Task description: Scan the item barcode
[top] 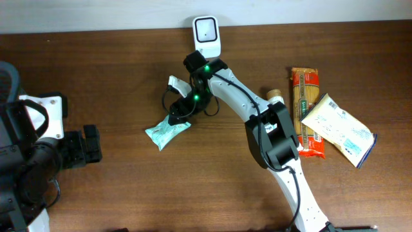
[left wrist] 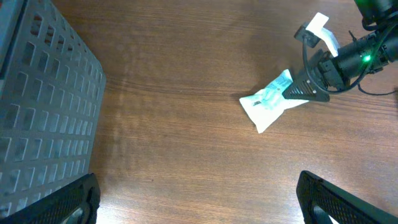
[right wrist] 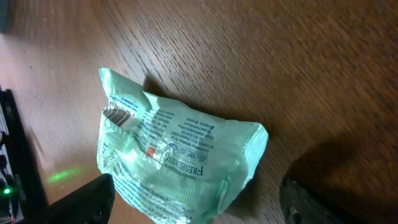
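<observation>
Packet (right wrist: 180, 155): crinkled, pale-green plastic pillow.

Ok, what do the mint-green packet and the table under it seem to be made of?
The mint-green packet looks like thin plastic film, glossy: it is crinkled, catches highlights and carries print. The table looks like dark brown wood or a wood-grain laminate, I cannot tell which: fine grain lines, soft sheen.

Pouch (top: 166, 132) on table (top: 116, 77), scanner (top: 207, 35) behind, packets (top: 338, 129) far right.
</observation>
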